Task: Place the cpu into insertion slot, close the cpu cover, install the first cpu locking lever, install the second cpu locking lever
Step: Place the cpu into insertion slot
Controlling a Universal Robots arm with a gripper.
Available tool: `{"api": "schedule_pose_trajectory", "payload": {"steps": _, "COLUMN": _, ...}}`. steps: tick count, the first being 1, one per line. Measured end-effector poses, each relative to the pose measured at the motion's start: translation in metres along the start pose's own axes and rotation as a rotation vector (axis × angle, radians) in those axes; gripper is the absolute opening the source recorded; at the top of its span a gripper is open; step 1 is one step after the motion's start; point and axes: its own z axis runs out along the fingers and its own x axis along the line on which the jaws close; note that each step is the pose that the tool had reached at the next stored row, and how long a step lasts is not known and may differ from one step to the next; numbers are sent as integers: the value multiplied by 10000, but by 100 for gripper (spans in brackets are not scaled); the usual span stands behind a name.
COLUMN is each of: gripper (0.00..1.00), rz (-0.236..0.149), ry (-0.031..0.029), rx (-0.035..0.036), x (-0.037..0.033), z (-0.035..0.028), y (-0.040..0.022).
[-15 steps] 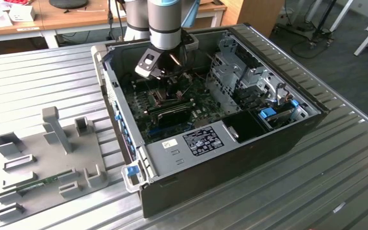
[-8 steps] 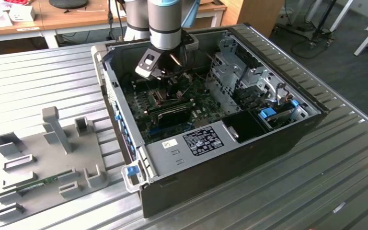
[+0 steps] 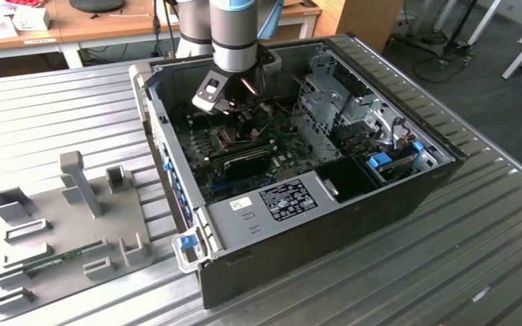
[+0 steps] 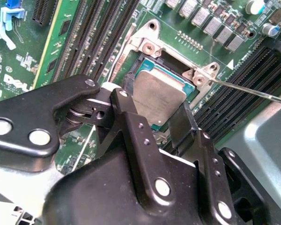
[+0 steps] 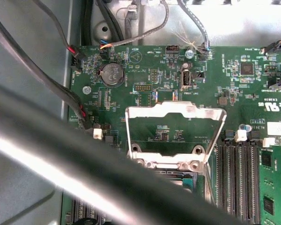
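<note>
**Gripper (image 4: 154, 110) at the insertion slot (image 4: 147, 47), holding the cpu (image 4: 159, 89)**
In the second wrist view, two fingers (image 4: 131, 117), apart by the chip's width, clamp opposite edges of the one cpu, which lies over the slot's centre. One cpu cover (image 5: 187, 108) stands raised in the first wrist view. One locking lever (image 4: 253, 91) juts from the slot's corner.

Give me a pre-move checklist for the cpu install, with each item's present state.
1. The cpu sits within the rim of the insertion slot: ok.
2. The cpu is fully seated and flat: cannot tell.
3. The cpu cover is raised off the socket, as the first wrist view shows: ok.
4. The thin wire locking lever points away to the side, not across the chip: ok.
5. The gripper is right at the cpu; whether it is holding or has released: cannot tell.
</note>
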Motion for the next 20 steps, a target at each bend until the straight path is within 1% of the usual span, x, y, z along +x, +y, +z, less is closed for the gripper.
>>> {"api": "schedule_pose_trajectory", "payload": {"steps": 20, "gripper": 54, "rz": -24, "ry": 7, "rx": 0, "x": 0, "z": 6, "y": 14}}
